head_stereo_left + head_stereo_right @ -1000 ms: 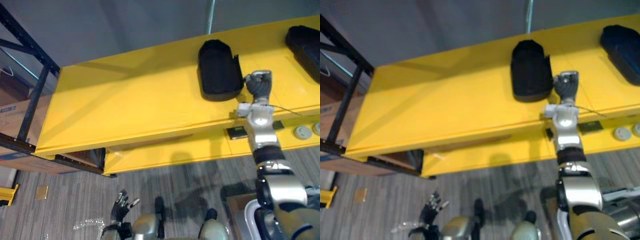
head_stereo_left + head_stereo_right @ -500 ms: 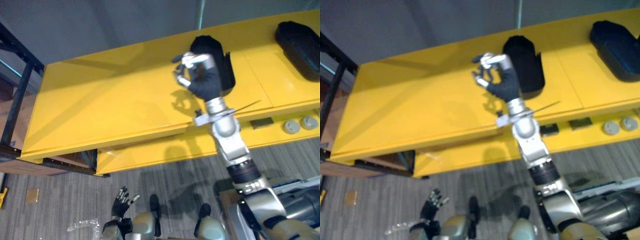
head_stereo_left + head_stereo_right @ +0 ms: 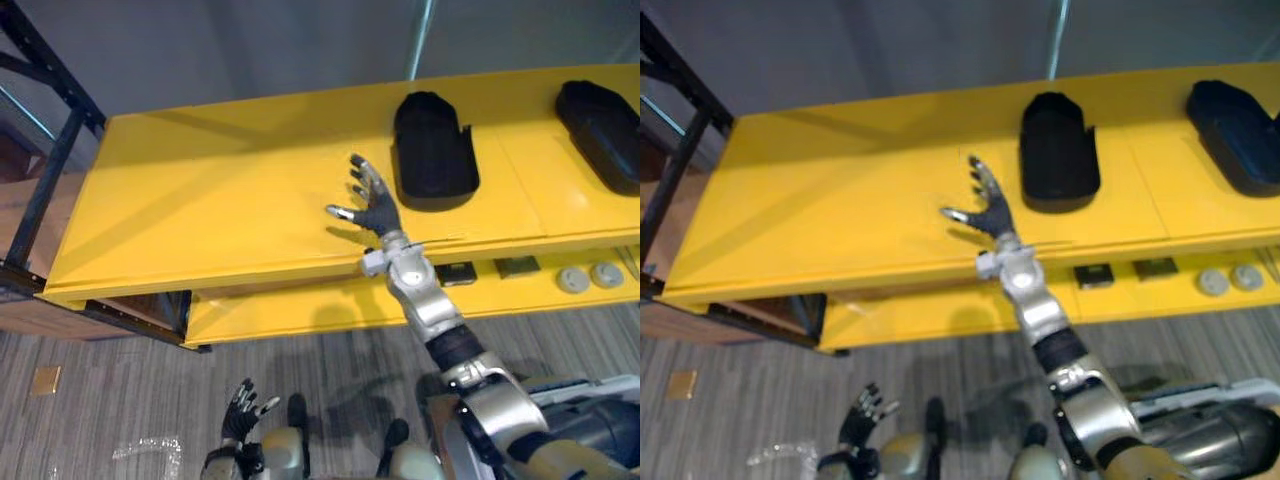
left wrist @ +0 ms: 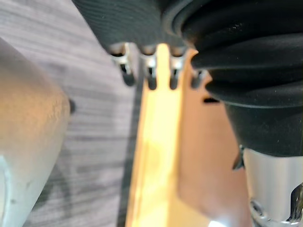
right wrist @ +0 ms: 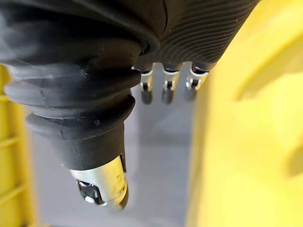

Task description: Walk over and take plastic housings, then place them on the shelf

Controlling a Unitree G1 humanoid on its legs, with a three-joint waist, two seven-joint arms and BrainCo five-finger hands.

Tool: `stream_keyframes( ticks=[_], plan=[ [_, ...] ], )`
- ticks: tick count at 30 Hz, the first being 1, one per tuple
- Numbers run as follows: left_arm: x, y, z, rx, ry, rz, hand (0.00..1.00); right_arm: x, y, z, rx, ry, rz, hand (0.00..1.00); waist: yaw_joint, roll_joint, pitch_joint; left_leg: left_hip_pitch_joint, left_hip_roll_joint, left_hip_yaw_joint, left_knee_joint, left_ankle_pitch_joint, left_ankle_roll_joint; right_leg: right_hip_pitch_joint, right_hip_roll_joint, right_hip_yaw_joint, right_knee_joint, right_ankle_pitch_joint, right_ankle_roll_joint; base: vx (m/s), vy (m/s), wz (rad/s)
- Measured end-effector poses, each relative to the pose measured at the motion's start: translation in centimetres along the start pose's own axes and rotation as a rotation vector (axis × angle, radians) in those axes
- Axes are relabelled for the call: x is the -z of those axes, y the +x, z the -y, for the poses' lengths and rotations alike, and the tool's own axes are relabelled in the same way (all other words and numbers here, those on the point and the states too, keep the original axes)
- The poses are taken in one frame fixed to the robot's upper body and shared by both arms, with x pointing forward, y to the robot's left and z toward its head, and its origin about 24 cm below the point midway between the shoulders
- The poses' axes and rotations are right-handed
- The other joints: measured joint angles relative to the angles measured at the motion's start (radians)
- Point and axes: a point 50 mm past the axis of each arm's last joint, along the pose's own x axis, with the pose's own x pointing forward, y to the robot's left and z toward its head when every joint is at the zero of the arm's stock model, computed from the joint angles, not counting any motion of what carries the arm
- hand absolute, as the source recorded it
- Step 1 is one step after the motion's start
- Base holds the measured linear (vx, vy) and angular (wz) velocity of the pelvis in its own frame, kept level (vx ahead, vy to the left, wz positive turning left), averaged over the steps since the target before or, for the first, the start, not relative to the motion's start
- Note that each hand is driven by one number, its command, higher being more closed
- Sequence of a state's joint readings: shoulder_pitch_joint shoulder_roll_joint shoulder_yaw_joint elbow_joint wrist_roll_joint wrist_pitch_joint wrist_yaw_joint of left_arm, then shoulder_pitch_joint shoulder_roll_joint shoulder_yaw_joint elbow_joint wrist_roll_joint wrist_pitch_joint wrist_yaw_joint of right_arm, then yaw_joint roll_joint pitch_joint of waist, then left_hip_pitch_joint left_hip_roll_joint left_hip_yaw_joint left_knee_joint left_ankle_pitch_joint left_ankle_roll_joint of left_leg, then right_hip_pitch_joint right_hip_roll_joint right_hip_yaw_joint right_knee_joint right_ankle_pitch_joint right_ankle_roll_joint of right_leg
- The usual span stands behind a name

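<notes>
Since half a second ago the right robot hand [image 3: 372,205] has moved away from the black housing [image 3: 433,150]. It was in front of the housing with curled fingers. Now it sits low over the top board, just left of the housing and apart from it, fingers and thumb spread wide and holding nothing. Whether its palm rests on the board or hangs just above it is hard to tell.

The shelf [image 3: 220,200] is a long, smooth, bright yellow unit with a flat top board and a second yellow board [image 3: 300,315] showing below its front edge. A black metal frame [image 3: 50,170] stands at its left end. Behind it is a plain grey wall [image 3: 250,40], and below it a grey floor [image 3: 120,390] with a fine striped texture.

The housing lies flat on the top board: matt black plastic, rounded at the far end, with a raised rim and a notch on one side. A second housing [image 3: 600,130], also dark and rounded, lies well apart toward the right end of the same board. On the lower board sit two small dark squares [image 3: 455,273] and two grey round discs [image 3: 573,280].

The left robot hand [image 3: 243,407] hangs low above the floor, fingers loosely spread, empty.
</notes>
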State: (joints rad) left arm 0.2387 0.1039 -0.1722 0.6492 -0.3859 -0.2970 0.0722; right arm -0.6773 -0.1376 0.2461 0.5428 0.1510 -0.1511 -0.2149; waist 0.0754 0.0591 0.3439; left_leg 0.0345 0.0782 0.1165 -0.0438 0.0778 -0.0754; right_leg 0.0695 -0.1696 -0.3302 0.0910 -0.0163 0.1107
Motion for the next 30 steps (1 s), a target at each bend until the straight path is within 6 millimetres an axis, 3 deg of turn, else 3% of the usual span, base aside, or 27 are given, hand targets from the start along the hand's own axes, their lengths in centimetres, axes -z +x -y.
stream_keyframes(
  ticks=[3, 14, 23, 26, 30],
  plan=[
    [0.0, 0.0, 0.0, 0.001, 0.006, -0.001, 0.0, 1.1, 0.0, 1.7, 0.128, 0.004, -0.06, 0.0, 0.0, 0.0, 0.0, -0.001, 0.0, 0.001, 0.0, 0.0, 0.0, 0.0, 0.001, 0.001, -0.003, 0.001, 0.0, 0.0, 0.0, 0.0],
    [-0.1, 0.1, 0.0, 0.0, 0.003, 0.001, 0.0, 1.1, 0.1, 3.2, 0.258, -0.003, -0.065, 0.0, -0.003, 0.008, 0.001, -0.003, 0.004, 0.002, 0.0, 0.0, -0.001, -0.002, 0.006, 0.003, -0.005, 0.001, -0.003, 0.0, 0.0, 0.0],
    [0.0, 0.0, 0.3, 0.009, -0.008, 0.0, 0.0, 0.2, 0.5, 3.3, 0.142, 0.01, -0.002, 0.0, -0.006, 0.042, -0.004, -0.002, 0.0, 0.005, 0.0, 0.001, -0.001, -0.009, 0.0, 0.004, 0.003, 0.001, -0.003, 0.0, 0.0, 0.0],
    [0.0, 0.0, 0.3, 0.01, -0.008, 0.001, 0.0, -1.1, 0.4, 1.9, 0.035, 0.011, 0.088, 0.0, -0.009, 0.047, -0.007, -0.002, 0.003, 0.005, 0.0, 0.0, -0.002, -0.009, 0.004, 0.005, 0.003, 0.001, -0.003, 0.0, 0.0, 0.0],
    [0.0, 0.0, 0.3, 0.008, -0.002, 0.0, 0.0, -6.2, -2.0, 0.3, -0.058, 0.08, 0.376, 0.0, -0.011, 0.046, -0.007, -0.002, 0.008, 0.009, -0.001, -0.001, -0.003, -0.009, 0.009, 0.008, -0.002, 0.001, -0.004, 0.0, 0.0, 0.0]
  ],
)
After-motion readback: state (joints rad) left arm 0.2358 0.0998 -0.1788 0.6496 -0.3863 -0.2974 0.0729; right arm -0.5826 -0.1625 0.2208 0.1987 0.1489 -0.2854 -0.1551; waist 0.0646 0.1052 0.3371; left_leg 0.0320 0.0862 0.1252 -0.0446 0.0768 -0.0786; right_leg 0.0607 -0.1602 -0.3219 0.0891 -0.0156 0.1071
